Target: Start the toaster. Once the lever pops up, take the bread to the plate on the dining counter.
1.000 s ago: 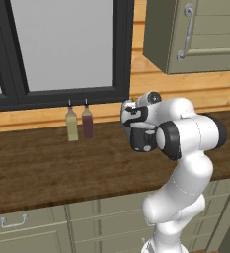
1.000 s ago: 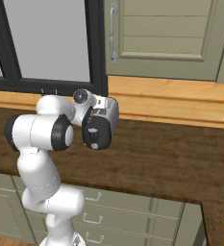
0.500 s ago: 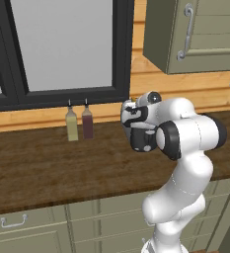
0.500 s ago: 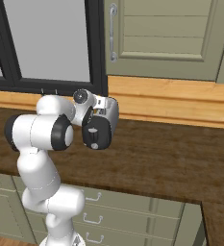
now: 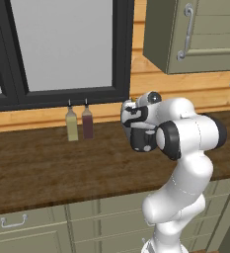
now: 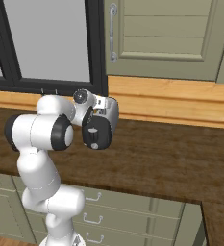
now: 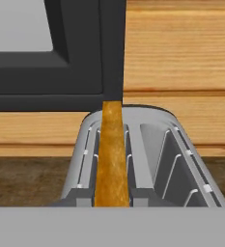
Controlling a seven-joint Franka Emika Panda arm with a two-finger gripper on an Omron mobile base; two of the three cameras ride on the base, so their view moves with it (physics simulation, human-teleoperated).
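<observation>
Seemingly the pickup step: the bread (image 7: 112, 159) stands upright in the left slot of the toaster (image 7: 152, 159) on the dark bench (image 5: 37, 168), browned. The claw has a finger on each side; whether it grips the slice, I cannot tell. Next, a straight lift clear of the slot.

Two bottles (image 5: 79, 122) beside window (image 5: 62, 47)

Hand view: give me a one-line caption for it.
Bread slice standing upright in the left slot of the silver toaster, right slot empty, window frame behind.
</observation>
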